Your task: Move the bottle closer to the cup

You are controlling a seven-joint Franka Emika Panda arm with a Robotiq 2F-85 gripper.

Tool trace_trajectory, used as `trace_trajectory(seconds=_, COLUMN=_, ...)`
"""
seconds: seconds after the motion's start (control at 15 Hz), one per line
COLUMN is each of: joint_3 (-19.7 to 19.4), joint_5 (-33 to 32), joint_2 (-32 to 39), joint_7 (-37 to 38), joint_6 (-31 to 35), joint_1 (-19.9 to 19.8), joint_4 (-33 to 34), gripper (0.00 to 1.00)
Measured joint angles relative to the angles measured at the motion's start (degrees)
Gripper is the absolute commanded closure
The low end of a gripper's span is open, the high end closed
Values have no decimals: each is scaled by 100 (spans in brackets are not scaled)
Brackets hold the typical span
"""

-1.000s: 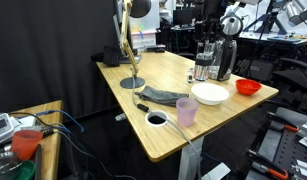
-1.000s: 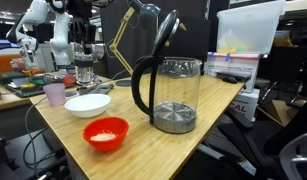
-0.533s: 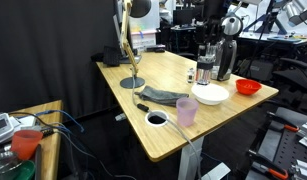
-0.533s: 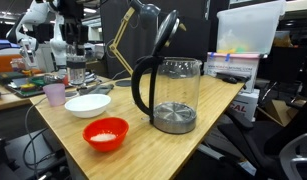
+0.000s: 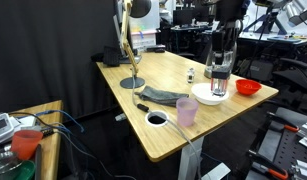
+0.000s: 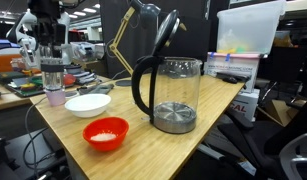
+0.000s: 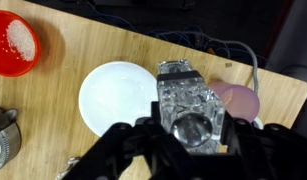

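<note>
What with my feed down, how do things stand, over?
Tool shut on bottle. Bottle aloft, between white bowl and cup. Nothing seen in the way.

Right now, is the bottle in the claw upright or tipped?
Upright. In both exterior views the bottle hangs vertical in the claw; the wrist view looks straight down onto its top.

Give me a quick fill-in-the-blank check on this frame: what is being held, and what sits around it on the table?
1. The gripper is shut on the ____.
2. In the wrist view the bottle hangs between the white bowl and the ____ cup.
3. The smaller bowl on the table is coloured ____.
Missing words: bottle; purple; red.
</note>
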Motion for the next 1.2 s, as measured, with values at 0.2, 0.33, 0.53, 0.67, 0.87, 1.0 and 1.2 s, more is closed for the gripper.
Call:
trace_trajectory(seconds=0.2, joint_3=97, joint_5=11, joint_2=-36, joint_7=25, joint_6=15, joint_1=114, joint_4=-106, gripper=73)
trace_trajectory(seconds=0.33, joint_3=120, joint_5=41, joint_2=-12, joint_7=63, joint_6=21, joint_1=159, joint_4=-130, gripper=73)
trace_trajectory(seconds=0.53, joint_3=130, joint_5=177, joint_2=46, joint_7=139, joint_6=54, joint_1=202, joint_4=-145, gripper=73)
trace_trajectory(seconds=0.67, joint_3=131, joint_5=366, joint_2=154, joint_7=218, joint_6=125, joint_1=234, joint_4=-145, gripper=73)
trace_trajectory(seconds=0.87, joint_3=136, joint_5=664, joint_2=434, joint_7=313, joint_6=356, joint_1=263, joint_4=-137, gripper=73)
trace_trajectory(seconds=1.0, joint_3=154, joint_5=686, joint_2=647, joint_7=472, joint_6=597, joint_1=264, joint_4=-127, gripper=73)
trace_trajectory(seconds=1.2, joint_3=188, joint_5=686, joint_2=927, joint_7=759, joint_6=931, joint_1=264, joint_4=-88, gripper=73)
